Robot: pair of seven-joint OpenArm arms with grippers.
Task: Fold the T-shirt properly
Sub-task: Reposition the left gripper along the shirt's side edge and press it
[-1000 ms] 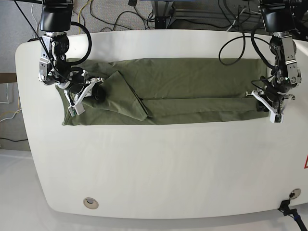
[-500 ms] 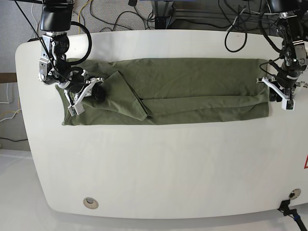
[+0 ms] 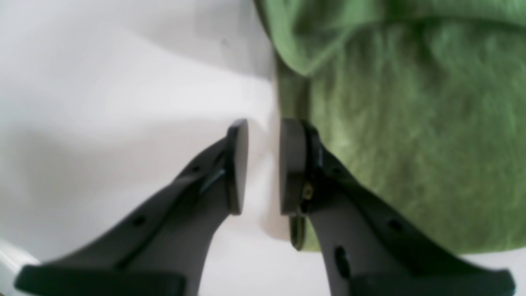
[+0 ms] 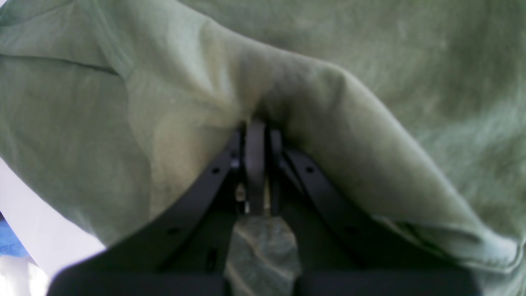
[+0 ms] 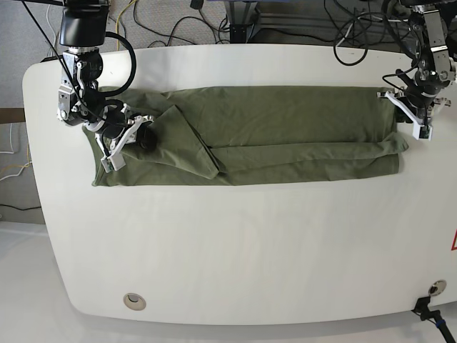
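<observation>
Your left gripper (image 5: 413,118), jaws slightly parted and empty, has pulled up off the hem of the olive T-shirt (image 5: 285,136) lying banded across the white table (image 5: 250,250), while your right gripper (image 4: 255,135) stays clamped on a fold near the sleeve, so the crosswise fold looks next.

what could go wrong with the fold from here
The right gripper is shut on a bunched pinch of the T-shirt; pulling may drag the whole garment and wrinkle the flat layers. The left gripper holds nothing, its jaws slightly apart over bare table beside the hem, so that end could slide unanchored.
</observation>
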